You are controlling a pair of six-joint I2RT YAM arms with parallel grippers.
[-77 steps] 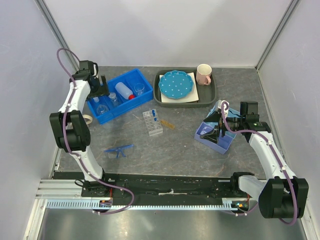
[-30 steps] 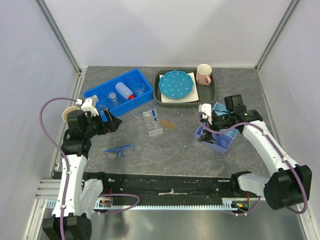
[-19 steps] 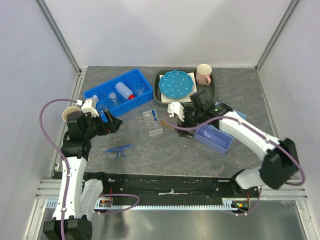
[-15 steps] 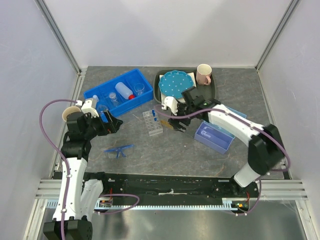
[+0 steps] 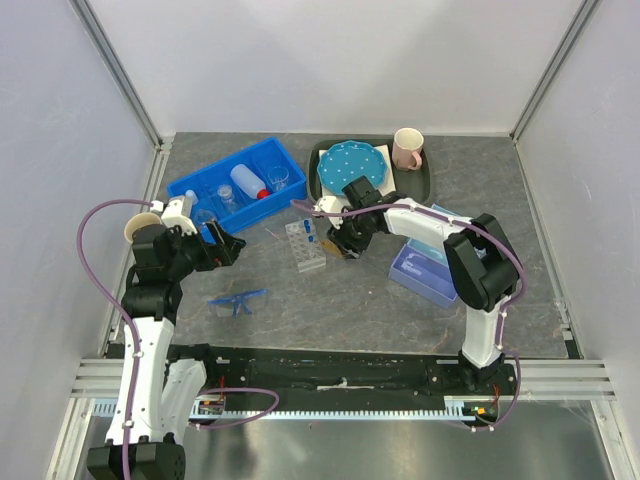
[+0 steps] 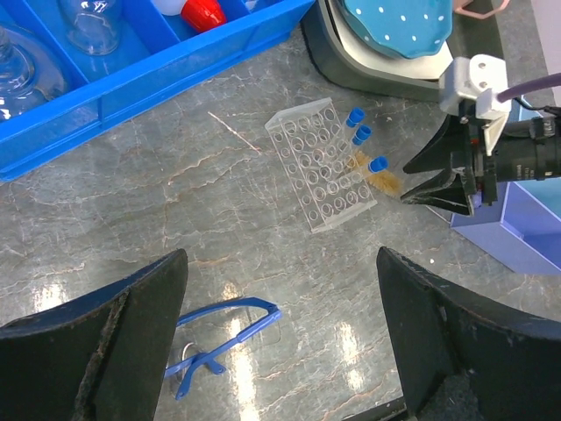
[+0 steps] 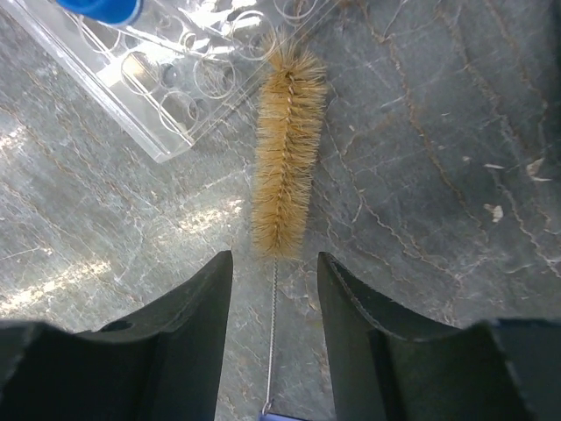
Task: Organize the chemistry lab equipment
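Seen from above, the right gripper (image 5: 338, 243) is down just right of the test-tube rack (image 5: 305, 245), with bare table (image 5: 330, 300) nearer. The left gripper (image 5: 222, 247) hangs between the blue bin (image 5: 192, 184) and the safety glasses (image 5: 238, 300).

Left wrist: jaws wide, the glasses below them, the rack well apart.

Right wrist: jaws narrow but apart, astride the wire of the test-tube brush (image 7: 285, 167), whose bristles lie just beside the rack's edge.
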